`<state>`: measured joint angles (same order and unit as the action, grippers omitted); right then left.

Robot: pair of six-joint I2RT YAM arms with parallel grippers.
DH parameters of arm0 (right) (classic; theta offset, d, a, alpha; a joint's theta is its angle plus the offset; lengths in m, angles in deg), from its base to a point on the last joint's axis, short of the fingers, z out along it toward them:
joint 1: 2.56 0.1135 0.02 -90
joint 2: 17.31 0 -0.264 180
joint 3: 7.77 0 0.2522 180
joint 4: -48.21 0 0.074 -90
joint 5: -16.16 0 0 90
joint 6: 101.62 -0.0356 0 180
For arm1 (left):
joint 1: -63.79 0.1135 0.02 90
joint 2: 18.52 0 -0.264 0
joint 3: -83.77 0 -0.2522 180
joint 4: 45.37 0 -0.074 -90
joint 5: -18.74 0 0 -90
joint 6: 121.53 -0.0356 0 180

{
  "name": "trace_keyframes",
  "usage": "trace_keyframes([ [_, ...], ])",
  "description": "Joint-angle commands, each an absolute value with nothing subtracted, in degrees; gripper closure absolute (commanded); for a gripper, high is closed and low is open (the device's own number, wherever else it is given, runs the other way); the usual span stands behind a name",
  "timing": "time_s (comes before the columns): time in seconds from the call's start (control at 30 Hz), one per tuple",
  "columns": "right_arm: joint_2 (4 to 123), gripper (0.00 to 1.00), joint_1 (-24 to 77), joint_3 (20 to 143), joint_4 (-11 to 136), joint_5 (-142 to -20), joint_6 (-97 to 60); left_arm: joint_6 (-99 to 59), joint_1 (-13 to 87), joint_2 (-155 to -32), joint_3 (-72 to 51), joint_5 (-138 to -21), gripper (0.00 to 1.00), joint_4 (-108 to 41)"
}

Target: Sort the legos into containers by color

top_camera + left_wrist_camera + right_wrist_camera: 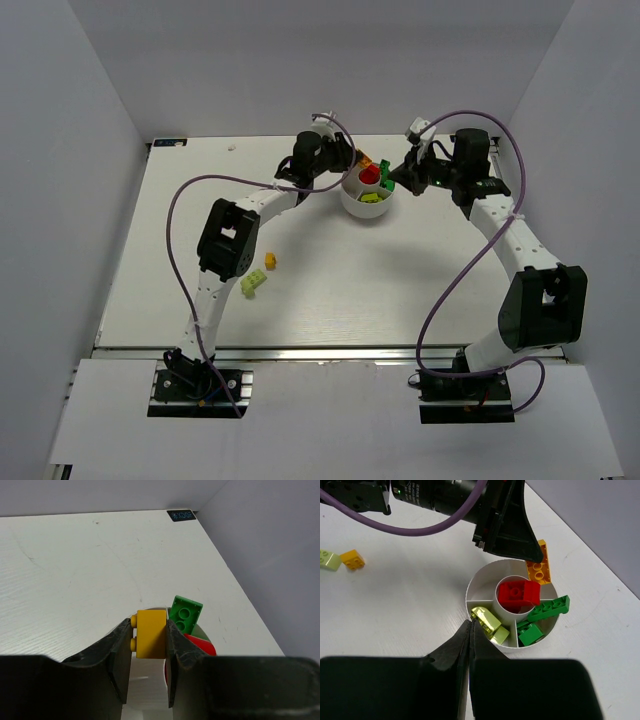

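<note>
The white dish [479, 585] holds red legos [519, 594] in its central cup, lime ones [489, 621] in the near-left wedge and green ones [535, 631] in the right wedge, one green brick [549, 608] leaning on the rim. My left gripper [149, 626] is shut on an orange-yellow lego [151, 634], holding it over the dish's far edge [364, 161]. My right gripper [471, 626] is shut and empty, its tips well above the right rim by the green wedge. Two loose legos lie on the table: an orange-yellow one [270, 261] and a lime one [253, 284].
The left arm [228, 238] arches over the table's left half, close to the two loose bricks. The right arm [520, 250] curves along the right side. White walls enclose the table on three sides. A small black label [180, 515] marks the far corner.
</note>
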<state>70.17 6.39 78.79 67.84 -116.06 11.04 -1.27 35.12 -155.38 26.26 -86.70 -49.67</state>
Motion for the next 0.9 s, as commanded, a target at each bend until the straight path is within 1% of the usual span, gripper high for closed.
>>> trace_keyframes([
  [0.0,69.53,1.0,5.96,78.59,66.02,-117.17,10.0,-2.61,34.7,-154.05,28.01,-85.85,0.92,-49.45],
  [0.3,69.44,1.0,5.88,78.24,65.66,-117.35,9.65,-4.46,34.52,-153.08,26.87,-84.18,0.81,-47.52],
  [0.4,69.44,1.0,5.88,78.15,65.58,-117.35,9.65,-4.81,34.43,-152.47,26.61,-83.13,0.67,-46.81],
  [0.43,69.44,1.0,5.88,78.15,65.58,-117.35,9.65,-4.99,34.35,-152.21,26.52,-82.69,0.56,-46.55],
  [0.47,69.44,1.0,5.88,78.15,65.58,-117.35,9.65,-5.16,34.26,-151.68,26.52,-82.34,0.52,-46.2],
  [0.5,69.35,1.0,5.88,78.15,65.58,-117.44,9.65,-5.51,34.26,-151.5,26.35,-81.99,0.43,-46.11],
  [0.57,69.26,1.0,5.88,78.07,65.49,-117.44,9.65,-5.78,34.08,-150.98,26.43,-81.81,0.38,-45.76],
  [0.63,69.35,1.0,5.88,77.98,65.49,-117.44,9.65,-6.04,34.08,-150.62,26.87,-81.81,0.34,-45.41],
  [0.67,69.18,1.0,5.88,77.98,65.49,-117.44,9.65,-5.96,33.99,-150.54,27.22,-81.72,0.34,-45.32],
  [0.77,69.0,1.0,5.88,78.06,65.49,-117.61,9.65,-5.61,33.91,-149.75,28.1,-81.89,0.34,-45.4],
  [0.87,68.82,1.0,5.88,78.24,65.75,-117.96,9.91,-5.78,33.91,-146.94,27.67,-80.32,0.38,-45.58],
])
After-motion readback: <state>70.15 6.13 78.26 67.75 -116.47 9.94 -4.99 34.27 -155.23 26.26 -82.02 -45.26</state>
